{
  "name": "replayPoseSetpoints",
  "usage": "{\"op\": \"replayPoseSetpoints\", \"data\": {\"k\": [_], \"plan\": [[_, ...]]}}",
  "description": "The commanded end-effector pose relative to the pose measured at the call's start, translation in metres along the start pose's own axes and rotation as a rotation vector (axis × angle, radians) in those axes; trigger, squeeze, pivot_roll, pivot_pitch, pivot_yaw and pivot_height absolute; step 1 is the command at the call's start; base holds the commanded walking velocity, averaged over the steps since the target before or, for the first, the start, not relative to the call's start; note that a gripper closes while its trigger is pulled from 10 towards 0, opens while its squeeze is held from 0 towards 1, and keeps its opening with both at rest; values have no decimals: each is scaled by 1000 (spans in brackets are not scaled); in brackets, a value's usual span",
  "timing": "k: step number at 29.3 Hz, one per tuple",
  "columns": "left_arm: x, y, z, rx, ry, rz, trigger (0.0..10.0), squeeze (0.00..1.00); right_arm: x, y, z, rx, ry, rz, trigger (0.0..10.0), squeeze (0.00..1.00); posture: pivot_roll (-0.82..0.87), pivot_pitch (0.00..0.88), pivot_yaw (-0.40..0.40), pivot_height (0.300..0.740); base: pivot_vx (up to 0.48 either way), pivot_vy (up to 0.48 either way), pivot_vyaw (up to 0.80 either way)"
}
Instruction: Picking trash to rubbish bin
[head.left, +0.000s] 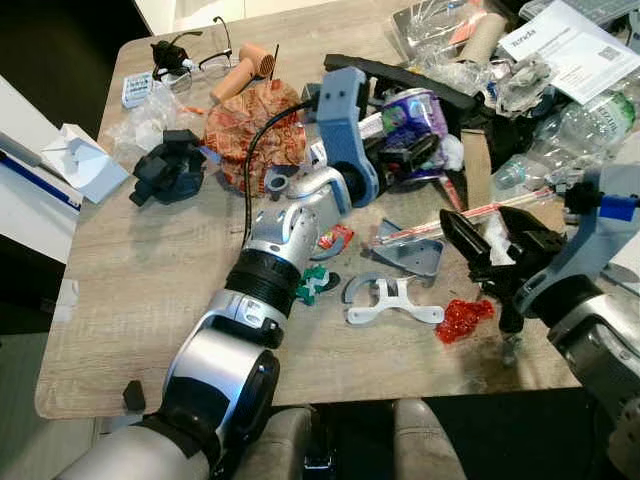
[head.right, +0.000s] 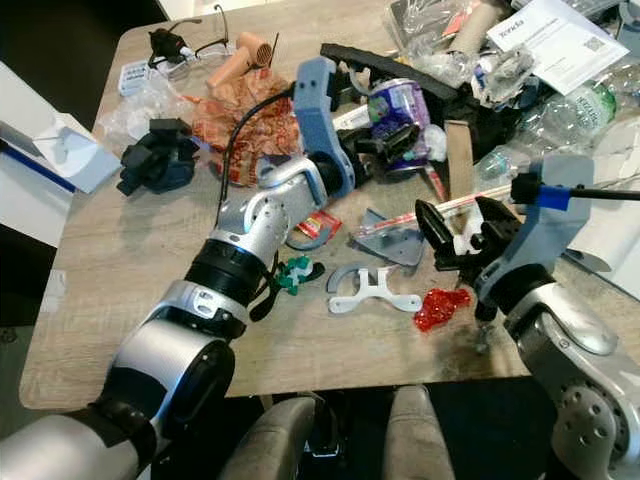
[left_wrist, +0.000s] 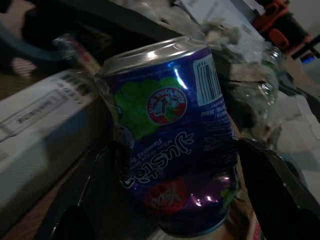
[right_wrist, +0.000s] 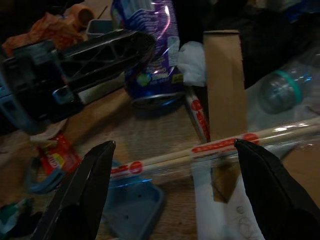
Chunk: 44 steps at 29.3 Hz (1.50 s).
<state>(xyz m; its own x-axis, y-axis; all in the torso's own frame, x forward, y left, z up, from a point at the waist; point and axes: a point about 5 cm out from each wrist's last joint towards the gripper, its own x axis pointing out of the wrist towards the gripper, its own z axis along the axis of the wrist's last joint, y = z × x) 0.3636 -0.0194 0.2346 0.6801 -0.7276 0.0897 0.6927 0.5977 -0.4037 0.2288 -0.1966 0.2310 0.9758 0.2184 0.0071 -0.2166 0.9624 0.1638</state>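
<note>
A dented purple grape drink can (left_wrist: 175, 140) lies among the clutter at the back of the wooden table (head.left: 130, 290). My left gripper (head.left: 412, 150) reaches over to it, open, one black finger on each side of the can (head.left: 418, 112) and close to it. At the table's right, my right gripper (head.left: 495, 245) hangs open just above the top. Wrapped chopsticks (right_wrist: 215, 147) lie across the gap ahead of its fingertips. A crumpled red wrapper (head.left: 463, 318) lies near the front edge, below the right gripper.
Crumpled brown paper (head.left: 255, 130), a black lump (head.left: 168, 168) and glasses (head.left: 215, 55) sit at the back left. A white bracket (head.left: 395, 305) and a grey-blue plastic piece (head.left: 415, 250) lie mid-table. Clear bottles (head.left: 590, 120), a cardboard strip (head.left: 478, 165) and papers crowd the back right.
</note>
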Motion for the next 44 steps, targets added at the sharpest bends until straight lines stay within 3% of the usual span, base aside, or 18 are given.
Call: {"op": "replayPoseSetpoints", "data": {"k": [1,18,25,37,42,43,44], "plan": [[6,-32,-47,-112,79,-90,10000,0,-3,6,2,-6,-6,26,10000,0,-294,306,205,740,0,0,0],[5,-48,-56,-3,134,-162,10000,0,-2,2,4,-10,-11,11,10000,0,-294,300,204,740,0,0,0],[-3,-69,-68,99,204,-317,10000,0,-1,-1,3,-18,1,-6,10000,0,-289,293,202,740,0,0,0],[-5,-74,-78,105,253,-345,10000,0,-1,-5,3,-24,5,-25,10000,0,-294,284,198,740,0,0,0],[-8,-79,-82,72,259,-357,10000,0,-1,-7,4,-29,4,-32,10000,0,-296,278,198,740,0,0,0],[-8,-80,-82,64,256,-357,2627,0,-1,-8,5,-30,3,-34,10000,0,-297,277,198,740,0,0,0],[-8,-81,-82,57,254,-356,0,0,-1,-8,5,-31,2,-36,10000,0,-297,277,198,740,0,0,0]]}}
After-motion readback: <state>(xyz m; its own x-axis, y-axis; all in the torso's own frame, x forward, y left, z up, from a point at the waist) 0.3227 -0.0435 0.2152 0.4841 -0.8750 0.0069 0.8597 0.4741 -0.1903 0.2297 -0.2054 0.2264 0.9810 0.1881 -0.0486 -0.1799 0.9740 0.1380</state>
